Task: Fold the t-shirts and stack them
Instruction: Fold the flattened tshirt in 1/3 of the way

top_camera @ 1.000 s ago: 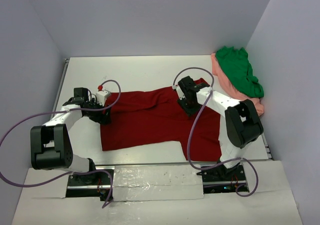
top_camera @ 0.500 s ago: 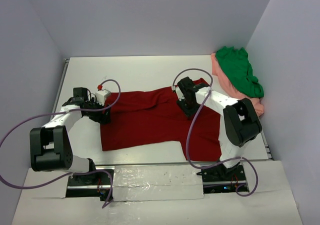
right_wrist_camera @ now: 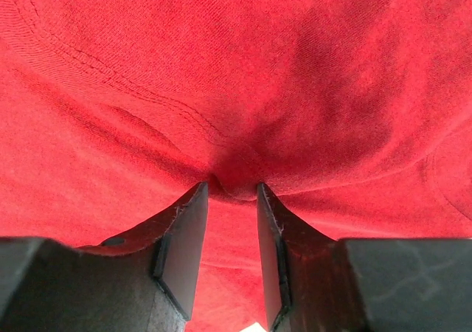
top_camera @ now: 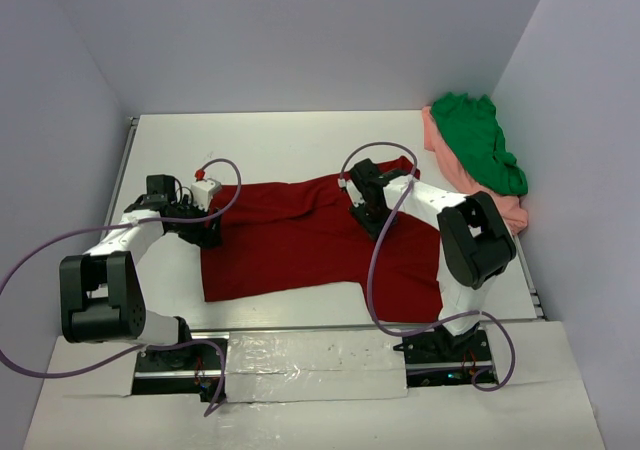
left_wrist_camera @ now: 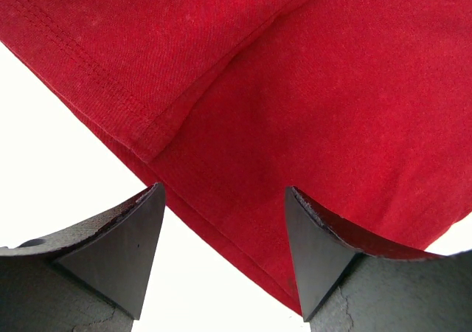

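Red cotton puckers up between the jaws of the right gripper [right_wrist_camera: 232, 199], which are drawn in close and pinch a small ridge of the dark red t-shirt [top_camera: 300, 240] in its far right part. Over the last second that gripper has slid a little to the left, its arm folding in, while the outline of the cloth has hardly altered. I judge it is securing a hold before a fold, not yet lifting. The left gripper [left_wrist_camera: 221, 229] has not moved: its jaws stand wide apart and empty, astride the shirt's left edge where red meets the white worktop [top_camera: 270, 145]. The shirt lies spread flat mid-worktop. At the far right the green t-shirt [top_camera: 478, 150] sits heaped on the salmon pink t-shirt [top_camera: 512, 210], both unfolded. No label, brand or writing can be seen.
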`<state>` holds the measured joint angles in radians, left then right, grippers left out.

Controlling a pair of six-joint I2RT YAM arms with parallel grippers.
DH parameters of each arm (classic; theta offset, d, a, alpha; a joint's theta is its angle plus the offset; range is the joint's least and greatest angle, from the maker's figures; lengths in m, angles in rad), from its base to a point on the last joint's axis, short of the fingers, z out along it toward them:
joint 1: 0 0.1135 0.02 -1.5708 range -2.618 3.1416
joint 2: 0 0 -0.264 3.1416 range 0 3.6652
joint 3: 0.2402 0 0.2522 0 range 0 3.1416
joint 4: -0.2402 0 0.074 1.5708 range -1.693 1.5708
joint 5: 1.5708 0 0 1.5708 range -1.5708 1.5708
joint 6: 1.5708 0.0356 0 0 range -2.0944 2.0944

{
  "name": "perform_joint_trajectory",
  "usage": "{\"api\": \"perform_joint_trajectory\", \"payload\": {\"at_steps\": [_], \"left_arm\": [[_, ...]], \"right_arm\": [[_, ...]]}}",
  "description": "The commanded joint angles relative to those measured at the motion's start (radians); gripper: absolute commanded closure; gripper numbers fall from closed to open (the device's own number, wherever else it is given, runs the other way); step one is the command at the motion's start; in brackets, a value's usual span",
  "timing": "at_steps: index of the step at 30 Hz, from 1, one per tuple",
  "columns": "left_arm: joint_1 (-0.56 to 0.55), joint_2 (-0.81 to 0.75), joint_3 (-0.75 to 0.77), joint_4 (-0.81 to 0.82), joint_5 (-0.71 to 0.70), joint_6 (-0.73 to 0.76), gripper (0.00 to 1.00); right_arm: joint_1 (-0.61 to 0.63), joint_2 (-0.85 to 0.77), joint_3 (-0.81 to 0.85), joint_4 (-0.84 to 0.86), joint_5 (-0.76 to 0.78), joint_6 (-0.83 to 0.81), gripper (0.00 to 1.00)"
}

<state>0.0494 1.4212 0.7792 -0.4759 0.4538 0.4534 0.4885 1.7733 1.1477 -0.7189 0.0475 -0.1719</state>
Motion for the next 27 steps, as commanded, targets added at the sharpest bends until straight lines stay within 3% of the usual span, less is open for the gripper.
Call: {"api": "perform_joint_trajectory", "payload": {"at_steps": [1,9,13,27], "left_arm": [[0.004,-0.031,0.002,0.017,0.036,0.007,0.25],[0.003,-0.054,-0.004,0.017,0.034,0.005,0.25],[0.004,-0.065,-0.008,0.014,0.034,0.004,0.25],[0.004,-0.087,-0.018,0.0,0.037,0.008,0.25]], "right_arm": [[0.012,0.006,0.012,0.006,0.034,0.015,0.61],[0.013,-0.005,-0.003,0.016,0.091,0.011,0.83],[0.012,-0.008,-0.014,0.022,0.158,0.006,1.0],[0.01,-0.063,-0.046,0.001,0.273,-0.026,1.0]]}}
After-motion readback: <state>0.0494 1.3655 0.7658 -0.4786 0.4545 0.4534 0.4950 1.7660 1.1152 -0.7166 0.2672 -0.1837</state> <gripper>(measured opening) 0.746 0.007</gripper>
